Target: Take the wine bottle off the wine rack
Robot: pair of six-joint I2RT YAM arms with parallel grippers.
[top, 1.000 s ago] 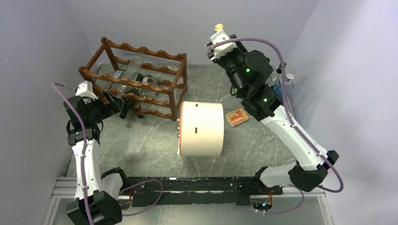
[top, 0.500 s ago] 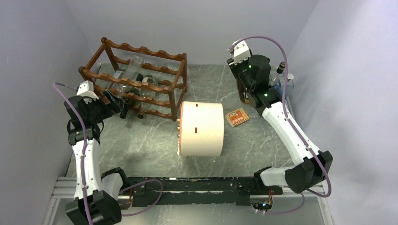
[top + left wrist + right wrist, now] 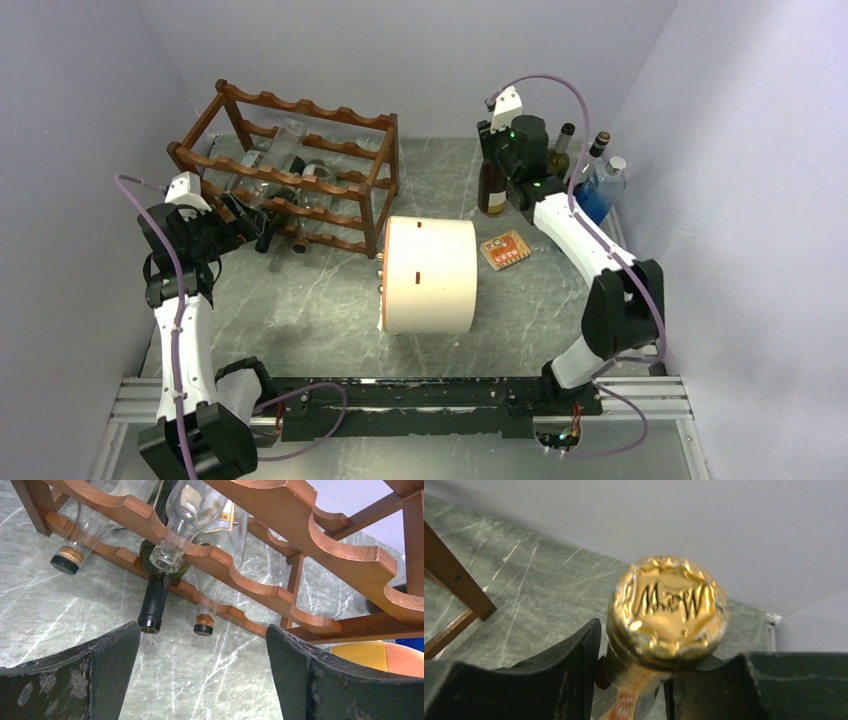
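1. I see the right gripper pinching the neck of a wine bottle, one finger on each side, just under its gold foil cap.
2. This bottle is off the wine rack. It stands upright at the far right of the table, well apart from the rack and near a group of other bottles. I cannot tell if its base already rests on the table or hangs just above it.
3. So for this bottle I judge the main part as done: it is out of the rack. What is left is to set it down surely and to let it go.
4. The left gripper is spread wide and holds nothing. It hovers in front of the rack, apart from it.
5. In the left wrist view the rack holds more bottles, necks toward me: a dark green bottle with a black top and some clear bottles beside it.
6. If these count for the task too, I judge that the dark green one, just ahead of the open fingers, is the likely next one to take.
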